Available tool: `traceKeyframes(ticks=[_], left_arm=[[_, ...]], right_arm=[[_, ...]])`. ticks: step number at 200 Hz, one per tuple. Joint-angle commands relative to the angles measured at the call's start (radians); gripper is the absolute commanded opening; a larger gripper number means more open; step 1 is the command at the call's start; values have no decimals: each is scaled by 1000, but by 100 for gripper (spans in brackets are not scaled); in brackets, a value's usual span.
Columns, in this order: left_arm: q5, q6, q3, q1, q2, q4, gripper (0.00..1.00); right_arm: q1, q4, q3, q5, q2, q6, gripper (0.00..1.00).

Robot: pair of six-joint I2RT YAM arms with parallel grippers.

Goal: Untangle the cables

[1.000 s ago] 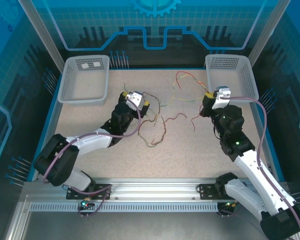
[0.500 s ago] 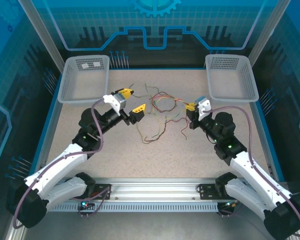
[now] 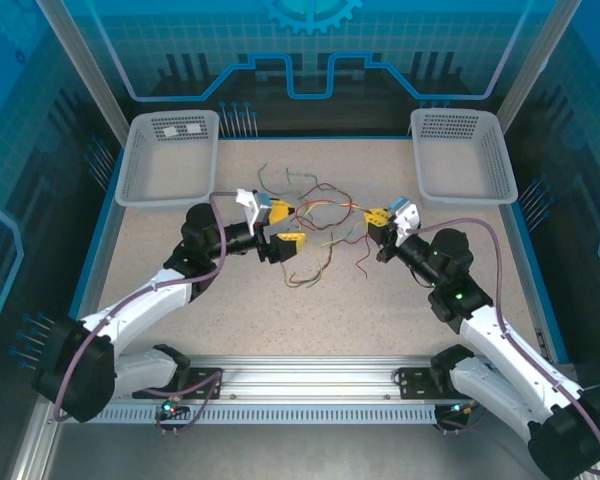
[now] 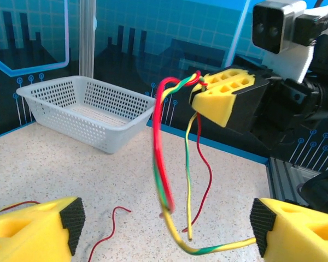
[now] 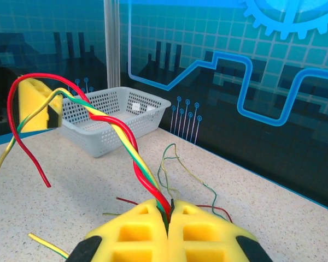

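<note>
Here the right gripper [image 5: 169, 226] has its two blocky yellow fingers, moulded with square hollows, pressed together on the cables [image 5: 132, 146]. A red and a yellow-green striped strand, glossy and twisted into one cord, rise from the seam between the pads. The cord arcs up and away to the left, then splits into drooping loose ends.

From the left wrist, the left gripper [image 4: 164, 232] has its jaws wide apart, with flat black pads facing each other on wedge-shaped yellow fingers. The cord hangs from the other gripper ahead and above, and drops as a narrow loop into the gap between these fingers. A yellow-green end curves toward the pad at the view's right edge; whether it touches cannot be told.

From above, the two grippers face each other with the cord strung between them. More thin, wavy strands lie loose on the speckled beige table [image 3: 360, 320], some just on the near side of the left gripper and others just beyond both.

Two white plastic baskets stand well beyond the grippers, both rectangular with perforated walls and flared rims. The left basket [image 3: 165, 200] stands off to the left gripper's outer side and holds a small white label [image 3: 175, 128] on its far wall. The right basket [image 3: 417, 155] stands beyond the right gripper, toward its outer side.
</note>
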Motion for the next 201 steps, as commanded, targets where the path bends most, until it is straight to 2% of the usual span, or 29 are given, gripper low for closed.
traceKeyframes(ticks=[1, 48, 58, 64, 86, 96, 101, 160, 167, 177, 182, 193, 201], left_arm=[[42, -19, 10, 4, 32, 112, 77], [53, -30, -7, -3, 85, 196, 49], [51, -28, -7, -3, 90, 195, 39], [52, -29, -6, -3, 92, 194, 37], [40, -19, -9, -9, 94, 191, 6], [36, -19, -6, -9, 91, 181, 6], [37, -16, -6, -10, 89, 178, 0], [4, 17, 3, -27, 80, 136, 0], [-9, 17, 9, -31, 77, 125, 0], [-41, 25, 28, -41, 73, 86, 0], [-63, 29, 43, -49, 70, 52, 0], [-114, 53, 82, -70, 61, -36, 0], [-161, 77, 111, -92, 54, -99, 0]], right_arm=[[12, 41, 23, -17, -26, 23, 0], [12, 53, 23, -8, -33, 52, 0], [12, 53, 28, -14, -30, 51, 0], [12, 52, 29, -17, -28, 52, 0], [14, 55, 32, -17, -19, 63, 0], [13, 52, 35, -3, -16, 69, 0], [13, 50, 34, 2, -16, 69, 0], [11, -23, 85, 84, 32, 92, 0], [9, -44, 102, 93, 46, 101, 16], [9, -56, 124, 85, 68, 99, 49], [9, -89, 136, 86, 77, 103, 60], [8, -106, 156, 94, 92, 108, 73], [9, -110, 164, 107, 94, 112, 77]])
